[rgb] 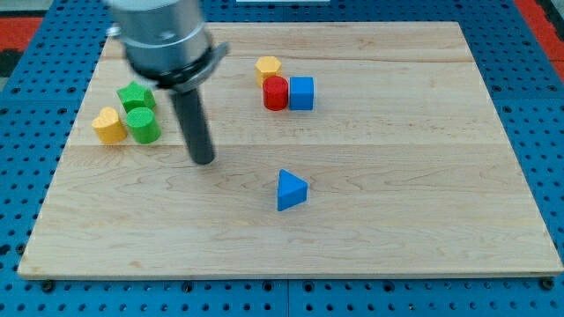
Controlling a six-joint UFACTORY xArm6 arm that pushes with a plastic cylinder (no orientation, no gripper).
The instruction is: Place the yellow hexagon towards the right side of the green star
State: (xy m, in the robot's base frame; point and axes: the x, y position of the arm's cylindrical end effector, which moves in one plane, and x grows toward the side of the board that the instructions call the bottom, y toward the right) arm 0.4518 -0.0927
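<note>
Seven blocks are sitting on your tabletop (423, 220); the yellow hexagon (269, 66) is touching the red cylinder (276, 92), well apart from the green star (136, 96). My tip (204, 161), gripperless and grasping nothing, is standing near the star. Judging it light and rigid, push its flat side.

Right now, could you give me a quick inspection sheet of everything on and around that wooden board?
Surface: wooden board, lying flat.
Job's things: yellow hexagon near the view's top, touching the red block; green star at the view's left.
Clutter: blue cube beside the red block; blue triangle alone; green cylinder and yellow heart below the star.
Grippers: none; my tip rests to the right of the green cylinder, apart from all blocks.
Cables: nothing seen.
Surroundings: blue perforated base.
</note>
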